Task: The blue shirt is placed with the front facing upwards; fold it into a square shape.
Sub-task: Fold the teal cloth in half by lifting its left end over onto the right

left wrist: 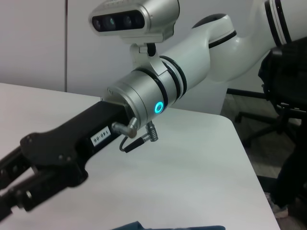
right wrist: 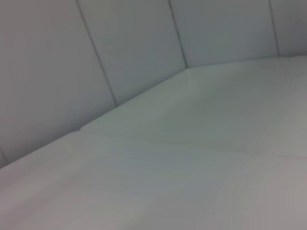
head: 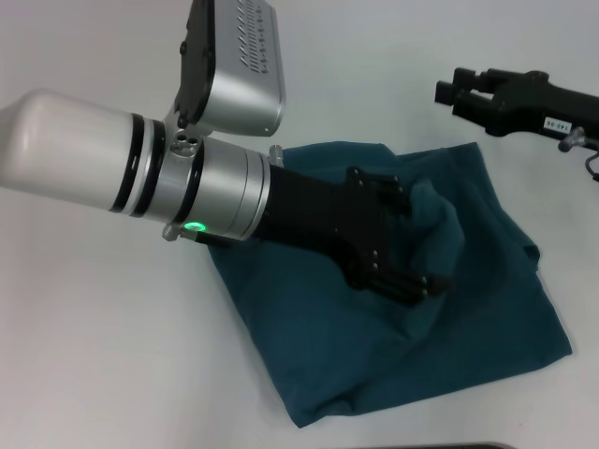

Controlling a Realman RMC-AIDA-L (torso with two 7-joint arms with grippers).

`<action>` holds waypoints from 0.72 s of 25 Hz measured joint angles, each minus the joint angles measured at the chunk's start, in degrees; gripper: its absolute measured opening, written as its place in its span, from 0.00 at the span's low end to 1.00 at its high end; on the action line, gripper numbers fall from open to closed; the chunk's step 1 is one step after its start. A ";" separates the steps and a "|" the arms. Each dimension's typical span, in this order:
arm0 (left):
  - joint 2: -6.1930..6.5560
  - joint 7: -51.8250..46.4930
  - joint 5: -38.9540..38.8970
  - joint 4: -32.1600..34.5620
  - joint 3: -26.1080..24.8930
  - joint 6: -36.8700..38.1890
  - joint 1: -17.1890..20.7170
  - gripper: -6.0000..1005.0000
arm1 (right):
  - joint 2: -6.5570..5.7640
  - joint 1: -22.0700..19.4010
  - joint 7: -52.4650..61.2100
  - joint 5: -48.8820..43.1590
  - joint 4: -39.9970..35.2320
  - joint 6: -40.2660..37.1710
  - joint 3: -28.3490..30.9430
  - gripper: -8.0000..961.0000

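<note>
The blue shirt (head: 468,309) lies on the white table (head: 112,355), already doubled into a rough, lumpy block with its plain teal side up; no lettering or collar shows. Its near edge runs fairly straight, but the far half is bunched and the outline is closer to a skewed 4-sided patch than a square.

The left gripper (head: 423,245) reaches across the middle of the garment, and a raised hump of cloth sits right at its fingertips. The fabric is not pinched there; the jaws are wide open above the shirt. The raised hump suggests the cloth stands up off the layers beneath rather than pressed down.

The right gripper (head: 459,94) hangs above the table beyond the shirt's far corner, apart from the fabric, its fingers slightly parted and holding nothing. It seems to be moving in to work on the shirt beside the left arm. In the left wrist view the right gripper appears again, with a sliver of teal cloth below it.

The fold looks late but untidy; the bunched far side needs smoothing.
</note>
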 joint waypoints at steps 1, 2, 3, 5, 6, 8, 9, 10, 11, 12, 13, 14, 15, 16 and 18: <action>-0.02 0.01 0.00 0.02 0.14 -0.06 0.01 0.90 | 0.00 0.00 0.00 0.00 0.00 0.00 0.00 0.41; -0.04 0.01 0.00 0.05 0.24 -0.11 0.02 0.90 | 0.02 0.01 -0.13 -0.68 0.03 0.69 -0.05 0.41; -0.04 0.01 0.00 0.06 0.26 -0.11 0.02 0.90 | 0.03 0.02 -0.31 -1.37 0.04 1.61 -0.07 0.41; -0.04 0.02 0.00 0.07 0.14 -0.13 0.02 0.90 | 0.04 -0.01 -0.92 -2.71 0.06 3.81 -0.01 0.41; -0.04 0.03 -0.01 0.07 0.03 -0.15 0.02 0.90 | 0.06 -0.08 -1.49 -3.39 0.05 5.20 0.05 0.41; -0.03 0.03 -0.05 0.07 -0.05 -0.36 0.02 0.90 | 0.11 -0.36 -2.90 -4.30 0.00 7.82 -0.01 0.41; -0.01 0.03 -0.06 0.07 -0.05 -0.68 0.02 0.90 | 0.18 -0.49 -3.56 -4.90 -0.02 9.16 -0.01 0.41; 0.01 0.03 -0.07 0.07 -0.05 -1.00 0.02 0.90 | 0.22 -0.59 -4.00 -5.69 -0.02 10.39 0.00 0.41; 0.03 0.03 -0.07 0.07 -0.05 -1.30 0.02 0.90 | 0.25 -0.68 -4.32 -6.49 0.00 11.43 0.06 0.41; 0.05 0.03 -0.08 0.07 -0.05 -1.53 0.02 0.90 | 0.27 -0.72 -4.46 -7.34 0.04 12.51 0.12 0.41; 0.06 0.03 -0.08 0.07 -0.05 -1.65 0.02 0.90 | 0.28 -0.76 -4.51 -7.96 0.07 13.33 0.17 0.41; 0.07 0.03 -0.08 0.07 0.00 -1.67 0.01 0.90 | 0.27 -0.82 -4.53 -8.37 0.08 13.96 0.25 0.41; 0.07 0.03 -0.08 0.07 0.04 -1.69 -0.01 0.90 | 0.24 -0.89 -4.53 -8.48 0.09 14.38 0.33 0.41; 0.07 0.03 -0.08 0.07 0.10 -1.71 -0.05 0.90 | 0.15 -1.13 -4.59 -8.56 0.09 15.21 0.46 0.41; 0.06 0.04 -0.08 0.06 0.14 -1.83 -0.11 0.90 | 0.10 -1.24 -4.63 -8.56 0.09 15.50 0.63 0.41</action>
